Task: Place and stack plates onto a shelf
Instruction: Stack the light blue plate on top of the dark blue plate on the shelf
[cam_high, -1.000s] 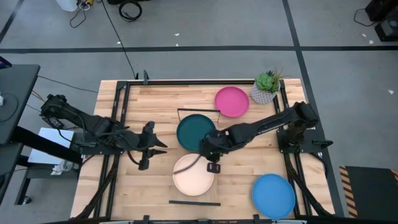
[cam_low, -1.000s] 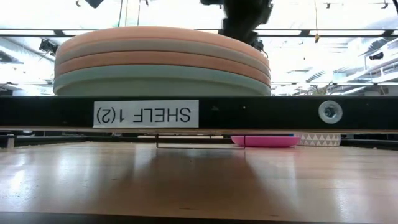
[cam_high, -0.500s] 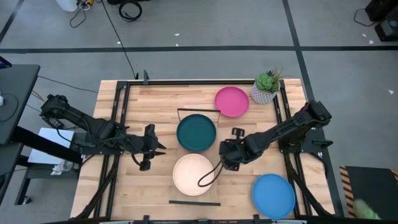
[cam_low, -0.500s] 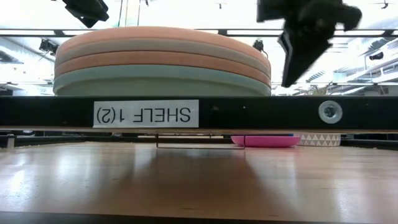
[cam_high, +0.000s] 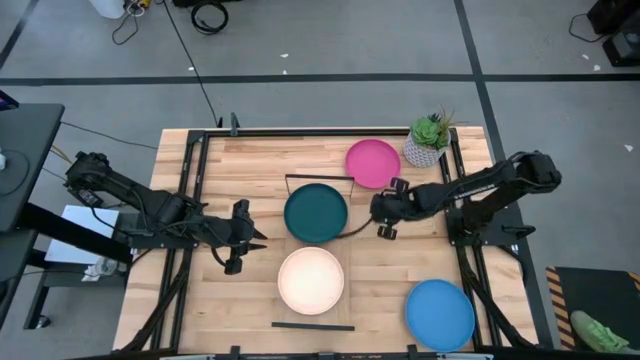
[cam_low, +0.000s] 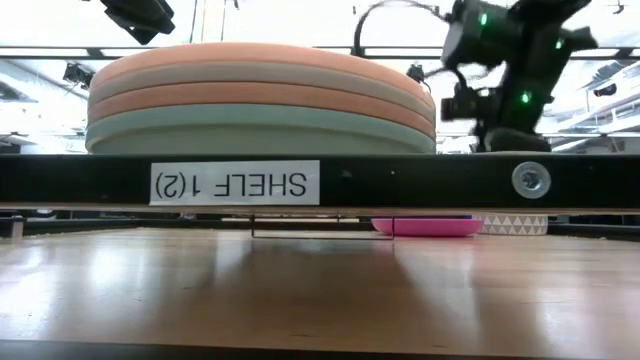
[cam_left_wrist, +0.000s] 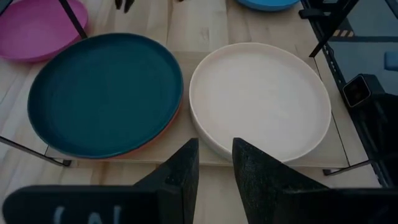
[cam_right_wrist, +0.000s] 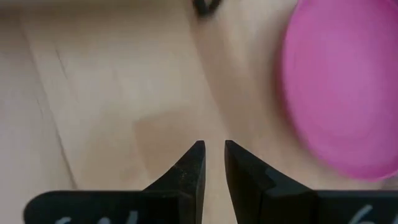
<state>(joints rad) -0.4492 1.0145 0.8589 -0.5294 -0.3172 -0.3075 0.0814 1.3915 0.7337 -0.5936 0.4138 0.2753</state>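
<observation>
The shelf (cam_low: 420, 184) shows its dark near end, labelled SHELF 1(2), in the low view. A stack of several plates rests flat on it, with the cream plate (cam_high: 311, 280) on top. The dark teal plate (cam_high: 316, 212) lies on the shelf's far half, over a terracotta plate whose rim (cam_left_wrist: 163, 138) shows. The magenta plate (cam_high: 373, 163) and bright blue plate (cam_high: 440, 313) lie on the table. My right gripper (cam_high: 378, 208) hovers narrowly open beside the magenta plate (cam_right_wrist: 339, 87). My left gripper (cam_high: 248, 235) waits left of the shelf, open, facing both stacks (cam_left_wrist: 214, 158).
A small potted plant (cam_high: 428, 140) stands at the far right corner, close to the right of the magenta plate. Black rails (cam_high: 195, 190) frame the slatted tabletop. Thin wire brackets (cam_high: 320, 178) stand at the shelf's ends. Bare wood lies between the shelf and the bright blue plate.
My right gripper has left the cream plate's far right rim. It moved toward the table's right edge, then toward the far edge, and ended beside the magenta plate. The stacks on the shelf have stayed where they were.
</observation>
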